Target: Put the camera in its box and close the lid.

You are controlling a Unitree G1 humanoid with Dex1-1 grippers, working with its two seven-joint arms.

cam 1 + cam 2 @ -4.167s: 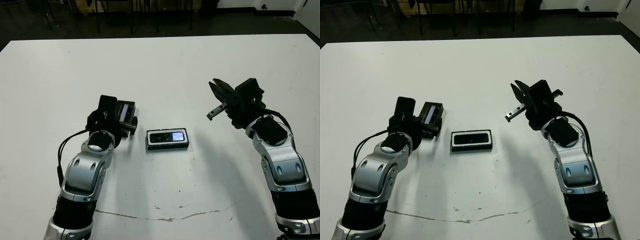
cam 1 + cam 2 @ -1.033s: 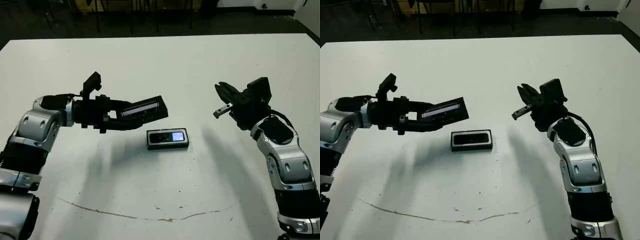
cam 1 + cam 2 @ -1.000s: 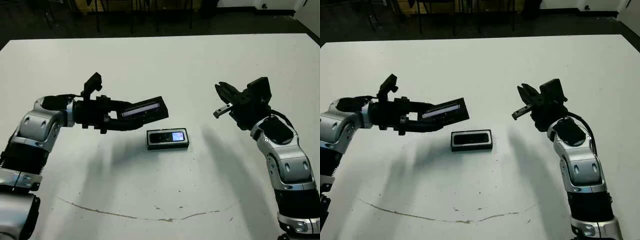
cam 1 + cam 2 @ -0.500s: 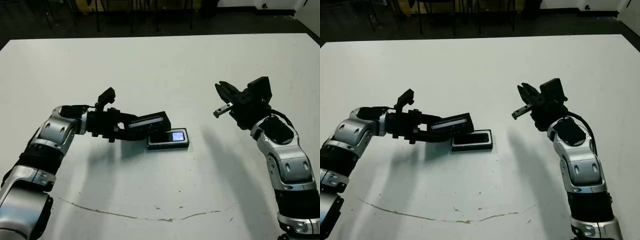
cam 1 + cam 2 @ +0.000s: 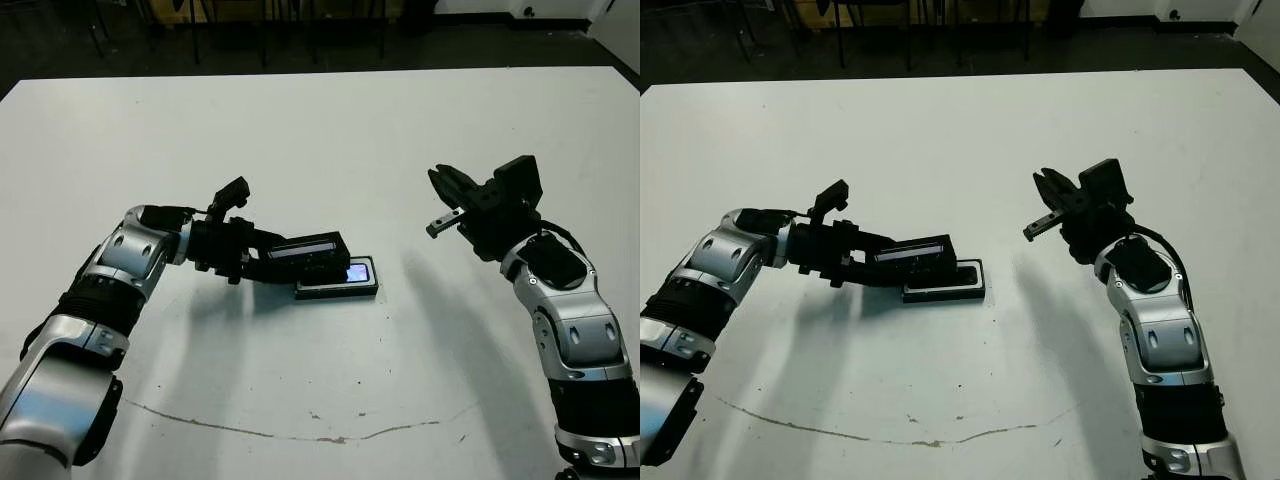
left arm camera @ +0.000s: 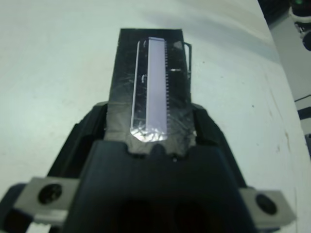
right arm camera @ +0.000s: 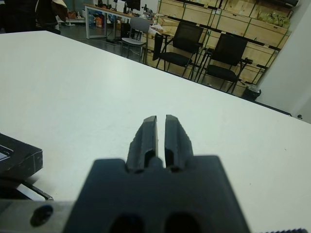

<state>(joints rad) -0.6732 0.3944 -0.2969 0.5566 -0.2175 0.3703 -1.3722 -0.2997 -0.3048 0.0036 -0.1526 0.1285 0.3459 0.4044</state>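
Observation:
The box (image 5: 338, 290) lies flat near the table's middle, and the camera (image 5: 355, 271) rests inside it, its bluish screen showing at the right end. My left gripper (image 5: 272, 256) is shut on the lid (image 5: 308, 247), a black cover with a pale strip. The lid hangs tilted just above the box's left end, hiding that part. In the left wrist view the lid (image 6: 151, 92) sits between both fingers (image 6: 85, 138). My right gripper (image 5: 441, 196) hovers to the right of the box, above the table. Its fingers (image 7: 147, 135) are shut on nothing.
A thin dark line (image 5: 300, 432) runs across the white table (image 5: 320, 130) near its front edge. Beyond the far edge the floor is dark. In the right wrist view, chairs (image 7: 180, 43) and stacked crates stand beyond the table.
My left arm has picked the lid up off the table and carried it to the right, to just over the box's left end. The right arm has stayed still.

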